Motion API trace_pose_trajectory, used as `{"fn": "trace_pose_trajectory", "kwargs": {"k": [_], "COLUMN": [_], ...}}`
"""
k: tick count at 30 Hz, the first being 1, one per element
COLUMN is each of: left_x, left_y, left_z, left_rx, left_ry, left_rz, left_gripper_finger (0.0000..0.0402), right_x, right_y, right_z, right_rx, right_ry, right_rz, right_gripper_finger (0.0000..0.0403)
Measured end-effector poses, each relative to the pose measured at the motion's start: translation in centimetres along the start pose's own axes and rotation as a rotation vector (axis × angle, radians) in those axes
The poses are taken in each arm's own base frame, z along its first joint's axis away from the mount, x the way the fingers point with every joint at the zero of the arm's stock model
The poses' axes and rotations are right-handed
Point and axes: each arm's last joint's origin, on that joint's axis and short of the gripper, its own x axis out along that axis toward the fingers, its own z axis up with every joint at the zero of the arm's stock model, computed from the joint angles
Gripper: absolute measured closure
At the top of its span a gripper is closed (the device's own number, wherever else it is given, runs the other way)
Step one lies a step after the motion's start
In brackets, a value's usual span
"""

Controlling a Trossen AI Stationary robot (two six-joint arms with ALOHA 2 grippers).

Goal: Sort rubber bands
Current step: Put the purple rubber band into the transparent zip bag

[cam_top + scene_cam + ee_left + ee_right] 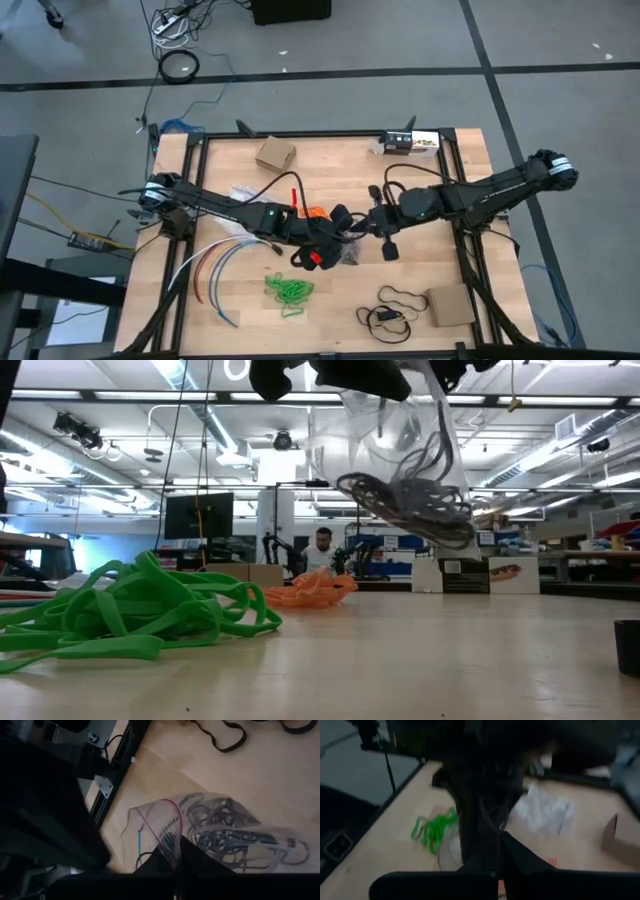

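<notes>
Your left claw [335, 240] is pinched shut on the mouth of a clear plastic bag [225, 832], and your right claw [362, 228] is shut beside it. The bag hangs above the counter [440, 265] holding the dark rubber bands [415, 500]. Green bands [288, 290] lie nearer the front edge, orange bands [310, 592] behind.

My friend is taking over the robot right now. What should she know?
Left gripper: shut on the clear bag holding the dark rubber bands, lifted above the table.
Right gripper: shut, at the same bag; whether it grips it is unclear.
Green rubber bands: heap near the front.
Orange rubber bands: heap mid-table.
Done: dark ones bagged.
Left: green and orange still loose.
</notes>
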Motion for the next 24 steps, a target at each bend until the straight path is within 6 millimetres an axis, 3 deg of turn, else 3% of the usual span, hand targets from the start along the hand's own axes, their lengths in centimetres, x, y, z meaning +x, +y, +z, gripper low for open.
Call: {"fn": "trace_pose_trajectory", "kwargs": {"k": [16, 24], "left_x": [-0.2, -0.2], "left_y": [-0.4, -0.6], "left_z": [0.5, 0.7], "left_rx": [0.055, 0.079], "left_ry": [-0.011, -0.018], "left_rz": [-0.007, -0.011], "left_gripper_finger": [0.0398, 0.0398], "right_x": [-0.7, -0.7], "right_y": [0.1, 0.0], "right_z": [-1.0, -1.1], "right_rx": [0.098, 0.089], "right_ry": [0.214, 0.228], "right_rz": [0.118, 0.117], "right_gripper_finger": [0.0393, 0.038]}}
